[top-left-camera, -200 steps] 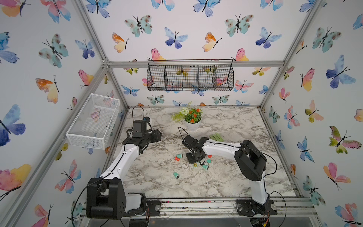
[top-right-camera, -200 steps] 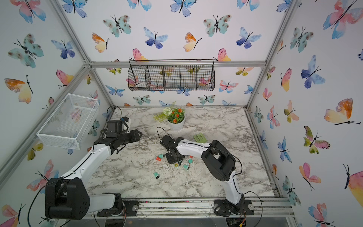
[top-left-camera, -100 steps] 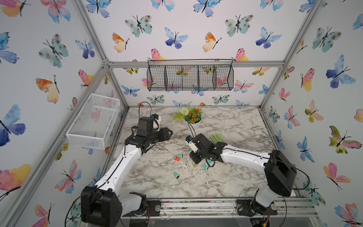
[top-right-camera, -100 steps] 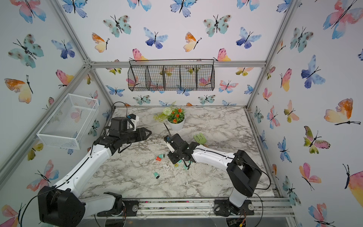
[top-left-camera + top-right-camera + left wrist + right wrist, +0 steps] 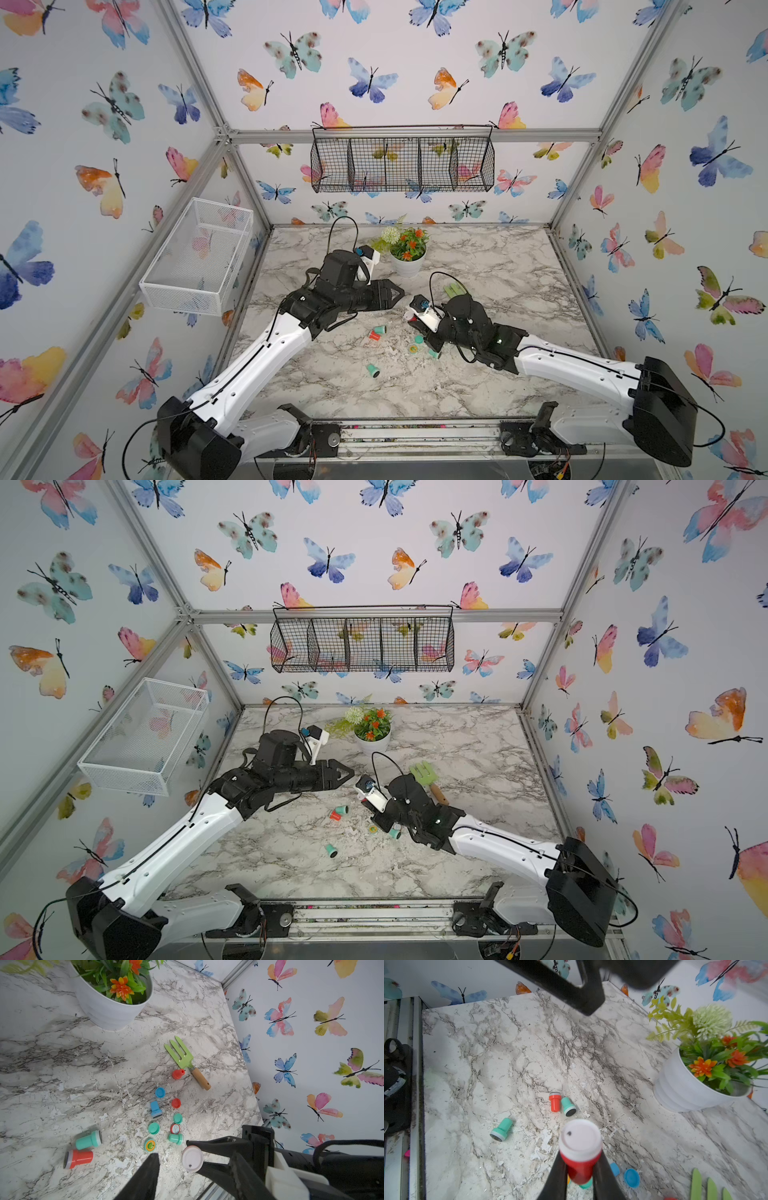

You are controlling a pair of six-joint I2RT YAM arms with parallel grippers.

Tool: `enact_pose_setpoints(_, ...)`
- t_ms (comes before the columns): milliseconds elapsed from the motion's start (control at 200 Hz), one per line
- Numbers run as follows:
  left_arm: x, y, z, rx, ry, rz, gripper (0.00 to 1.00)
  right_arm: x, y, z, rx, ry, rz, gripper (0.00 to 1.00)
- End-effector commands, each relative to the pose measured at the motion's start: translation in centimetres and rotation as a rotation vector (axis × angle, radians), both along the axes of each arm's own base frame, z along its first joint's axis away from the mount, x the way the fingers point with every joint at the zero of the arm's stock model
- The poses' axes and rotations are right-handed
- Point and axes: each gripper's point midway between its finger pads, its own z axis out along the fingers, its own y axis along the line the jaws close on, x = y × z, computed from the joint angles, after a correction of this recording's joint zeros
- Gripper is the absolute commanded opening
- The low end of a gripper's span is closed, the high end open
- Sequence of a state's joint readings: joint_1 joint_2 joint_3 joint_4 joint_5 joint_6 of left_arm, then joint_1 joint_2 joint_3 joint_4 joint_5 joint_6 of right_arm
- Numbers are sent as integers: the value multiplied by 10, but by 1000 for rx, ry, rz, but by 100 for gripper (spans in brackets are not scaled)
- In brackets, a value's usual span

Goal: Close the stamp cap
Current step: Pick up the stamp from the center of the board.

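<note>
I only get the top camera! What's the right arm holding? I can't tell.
Observer: A red stamp, clamped in the right end effector, white end outward.
Operator: Where's its cap?
Observer: A red cap lies loose on the table, out of your camera's sight.
Operator: Is the left one holding something?
Observer: No. The left end effector has its fingers apart, gripping nothing.

Table (image 5: 498, 270) is white marble with grey veining. Walls (image 5: 415, 62) are white with multicoloured butterflies. Pot (image 5: 108, 1012) is white; flowers (image 5: 121, 988) are orange. Fork (image 5: 179, 1053) has green head, tan handle. Held stamp (image 5: 579, 1167) is red, face white. Loose stamps (image 5: 79, 1159) are red, teal, blue.
</note>
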State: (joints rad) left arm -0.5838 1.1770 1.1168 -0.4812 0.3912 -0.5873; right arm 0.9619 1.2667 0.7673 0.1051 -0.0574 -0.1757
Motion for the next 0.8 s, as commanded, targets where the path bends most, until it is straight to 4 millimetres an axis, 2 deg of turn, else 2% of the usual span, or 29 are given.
enact_pose_setpoints(0, -13, -2, 12, -48, 37, -27, 56, -3, 4, 16, 43, -63, 38, 6)
enact_pose_setpoints(175, -24, -12, 10, -43, 52, -85, 49, -9, 8, 19, 48, -68, 80, 5)
enact_pose_setpoints(415, -37, -27, -2, 18, 85, -164, 46, -13, 11, 28, 62, -89, 121, 5)
enact_pose_setpoints(646, -35, -22, -18, 97, 110, -147, 47, -16, 11, 36, 79, -111, 136, 4)
enact_pose_setpoints(796, -37, -26, -22, 104, 122, -162, 47, -17, 11, 39, 93, -124, 142, 4)
